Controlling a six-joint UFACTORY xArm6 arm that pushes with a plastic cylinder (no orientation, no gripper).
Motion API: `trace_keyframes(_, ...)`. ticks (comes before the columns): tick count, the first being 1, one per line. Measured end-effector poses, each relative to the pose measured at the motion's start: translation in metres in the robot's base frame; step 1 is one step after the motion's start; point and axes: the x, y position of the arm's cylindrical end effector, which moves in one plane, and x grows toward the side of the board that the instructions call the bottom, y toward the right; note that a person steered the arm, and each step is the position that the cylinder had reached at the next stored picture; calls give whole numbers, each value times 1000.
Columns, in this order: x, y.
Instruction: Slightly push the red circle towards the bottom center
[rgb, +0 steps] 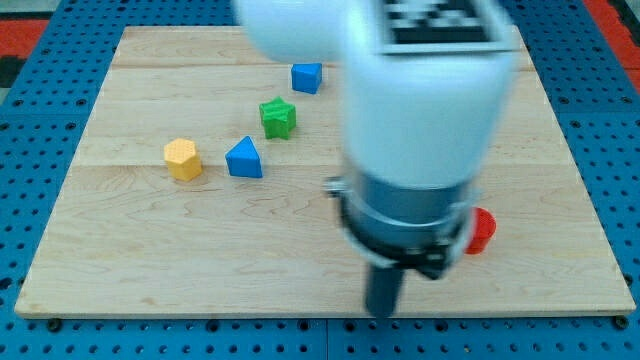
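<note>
The red circle (482, 230) lies at the view's right, low on the wooden board (150, 270), only its left edge hidden behind the arm's body. The arm's big white and dark body fills the middle and top of the view. The dark rod comes down from it, and my tip (383, 312) is near the board's bottom edge, to the left of and below the red circle, apart from it.
A yellow hexagon block (183, 159), a blue triangle block (244, 159), a green star block (278, 117) and a blue cube (306, 77) lie in a line rising from left to centre top. Blue pegboard surrounds the board.
</note>
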Motion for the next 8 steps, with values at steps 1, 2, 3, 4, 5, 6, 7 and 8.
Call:
trace_keyframes(1, -1, 79)
trace_keyframes(2, -38, 92)
trace_keyframes(3, -75, 129)
trace_keyframes(4, -47, 54)
trace_keyframes(5, -40, -4)
trace_keyframes(6, -73, 47)
trace_keyframes(7, -89, 53)
trace_keyframes(8, -54, -40)
